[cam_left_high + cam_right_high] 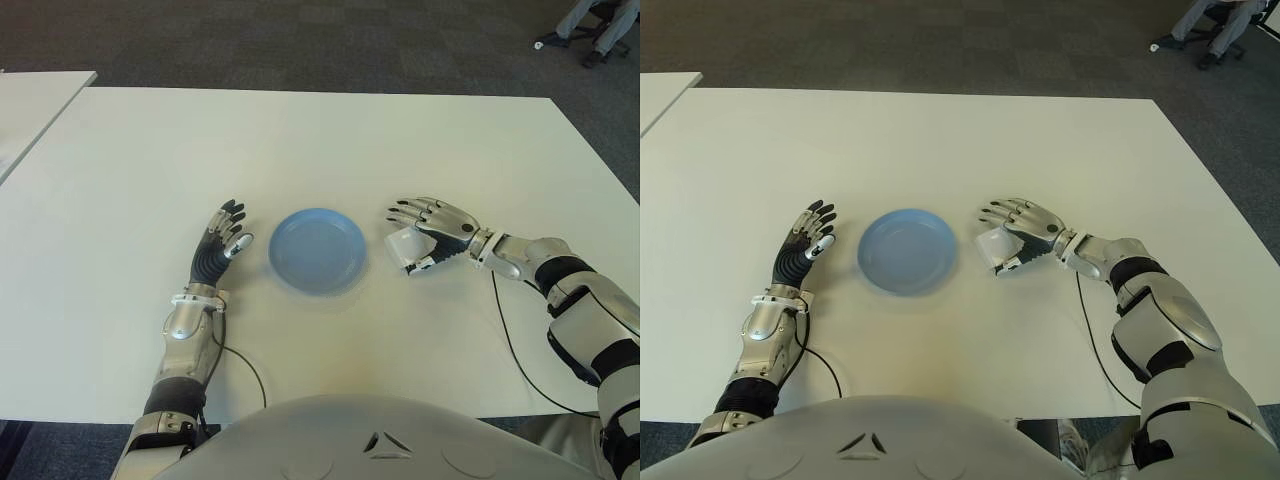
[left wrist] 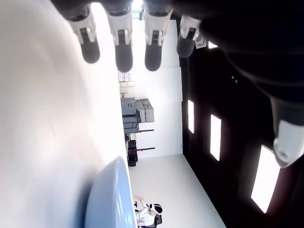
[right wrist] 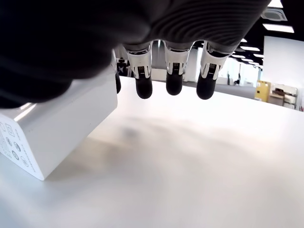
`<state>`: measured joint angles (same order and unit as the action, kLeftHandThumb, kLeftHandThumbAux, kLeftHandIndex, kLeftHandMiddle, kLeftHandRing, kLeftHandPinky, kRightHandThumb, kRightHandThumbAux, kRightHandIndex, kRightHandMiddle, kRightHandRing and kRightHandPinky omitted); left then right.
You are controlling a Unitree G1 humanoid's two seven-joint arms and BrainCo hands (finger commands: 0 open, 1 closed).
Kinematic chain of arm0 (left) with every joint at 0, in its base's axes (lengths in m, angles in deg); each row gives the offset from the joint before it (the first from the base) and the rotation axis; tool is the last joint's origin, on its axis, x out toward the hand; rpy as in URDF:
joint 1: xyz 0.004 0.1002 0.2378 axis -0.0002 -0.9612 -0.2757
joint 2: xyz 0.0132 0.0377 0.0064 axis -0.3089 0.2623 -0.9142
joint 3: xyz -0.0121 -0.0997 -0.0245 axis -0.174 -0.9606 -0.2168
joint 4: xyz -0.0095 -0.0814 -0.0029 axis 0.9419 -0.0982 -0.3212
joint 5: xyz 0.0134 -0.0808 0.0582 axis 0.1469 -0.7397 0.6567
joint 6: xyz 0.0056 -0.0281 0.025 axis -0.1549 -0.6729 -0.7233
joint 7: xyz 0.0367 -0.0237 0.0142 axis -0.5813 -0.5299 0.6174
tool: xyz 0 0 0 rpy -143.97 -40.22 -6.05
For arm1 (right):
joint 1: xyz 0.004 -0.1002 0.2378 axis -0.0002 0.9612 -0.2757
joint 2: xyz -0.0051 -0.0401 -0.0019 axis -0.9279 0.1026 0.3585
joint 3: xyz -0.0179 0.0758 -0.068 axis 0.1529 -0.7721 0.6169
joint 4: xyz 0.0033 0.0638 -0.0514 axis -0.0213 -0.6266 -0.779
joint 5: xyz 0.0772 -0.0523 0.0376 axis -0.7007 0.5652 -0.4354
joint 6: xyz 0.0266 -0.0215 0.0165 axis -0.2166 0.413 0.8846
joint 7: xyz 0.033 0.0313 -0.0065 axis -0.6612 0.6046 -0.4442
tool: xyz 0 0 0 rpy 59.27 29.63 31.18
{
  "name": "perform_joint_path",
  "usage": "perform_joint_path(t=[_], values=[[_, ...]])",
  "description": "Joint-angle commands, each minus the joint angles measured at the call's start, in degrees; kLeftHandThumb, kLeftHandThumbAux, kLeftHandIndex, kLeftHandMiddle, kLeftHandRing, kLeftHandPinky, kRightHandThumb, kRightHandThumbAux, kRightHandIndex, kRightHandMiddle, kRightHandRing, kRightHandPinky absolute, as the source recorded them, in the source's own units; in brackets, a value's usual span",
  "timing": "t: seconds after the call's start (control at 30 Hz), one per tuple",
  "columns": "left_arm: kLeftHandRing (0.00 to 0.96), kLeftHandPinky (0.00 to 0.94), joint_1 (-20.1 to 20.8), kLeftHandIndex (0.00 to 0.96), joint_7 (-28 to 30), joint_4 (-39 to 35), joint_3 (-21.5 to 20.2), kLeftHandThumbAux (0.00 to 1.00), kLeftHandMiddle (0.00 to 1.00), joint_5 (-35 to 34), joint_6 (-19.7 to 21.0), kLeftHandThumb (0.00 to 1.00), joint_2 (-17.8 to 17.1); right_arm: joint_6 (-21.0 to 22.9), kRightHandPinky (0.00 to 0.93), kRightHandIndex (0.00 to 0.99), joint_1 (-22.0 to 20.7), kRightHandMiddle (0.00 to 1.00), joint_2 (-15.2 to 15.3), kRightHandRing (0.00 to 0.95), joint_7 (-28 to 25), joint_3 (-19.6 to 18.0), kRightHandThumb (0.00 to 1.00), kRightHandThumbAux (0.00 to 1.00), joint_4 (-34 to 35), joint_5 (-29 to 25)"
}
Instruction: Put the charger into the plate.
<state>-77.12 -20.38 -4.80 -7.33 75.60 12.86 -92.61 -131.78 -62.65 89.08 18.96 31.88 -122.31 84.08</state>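
The white cube-shaped charger [image 1: 403, 247] sits on the white table [image 1: 300, 150], just right of the round blue plate [image 1: 292, 272]. My right hand [image 1: 418, 236] is at the charger, its fingers [image 3: 174, 76] stretched straight out above it and the thumb low at its near side. In the right wrist view the charger [image 3: 61, 128] stands flat on the table beside the palm, and the fingers are not curled around it. My left hand [image 1: 222, 240] shows just left of the plate, fingers extended and holding nothing. The plate holds nothing.
A second white table [image 1: 35, 100] stands at the far left. A person's legs and a chair base [image 1: 595, 30] show at the far right on the dark carpet. Thin black cables [image 1: 520, 350] trail from both wrists toward the table's near edge.
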Motion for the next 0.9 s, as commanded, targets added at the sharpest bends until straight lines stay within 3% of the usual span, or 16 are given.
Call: perform_joint_path(t=[0.03,0.2,0.5,0.9], values=[[0.123,0.123,-1.6,0.016,0.8,1.7,0.0,0.496,0.125,-0.1,1.7,0.000,-0.1,2.0,0.007,0.000,1.8,0.000,-1.1,0.000,-1.9,1.0,0.249,0.197,-2.0,0.6],[0.126,0.129,-1.8,0.015,1.1,1.5,0.0,0.490,0.128,-0.4,1.3,0.000,0.1,2.9,0.101,0.000,2.1,0.000,-1.5,0.000,-1.6,0.9,0.251,0.192,-2.8,0.0],[0.129,0.133,-1.7,0.026,1.7,1.9,-0.1,0.490,0.131,-1.3,0.5,0.000,0.2,3.9,0.125,0.000,2.5,0.000,-2.1,0.000,-1.5,0.7,0.251,0.196,-3.3,-1.1],[0.149,0.155,-1.1,0.049,2.2,3.2,-0.1,0.487,0.152,-1.6,-0.7,0.000,0.5,5.4,0.282,0.000,2.0,0.017,-1.9,0.117,0.5,1.8,0.219,0.230,-2.5,0.1]])
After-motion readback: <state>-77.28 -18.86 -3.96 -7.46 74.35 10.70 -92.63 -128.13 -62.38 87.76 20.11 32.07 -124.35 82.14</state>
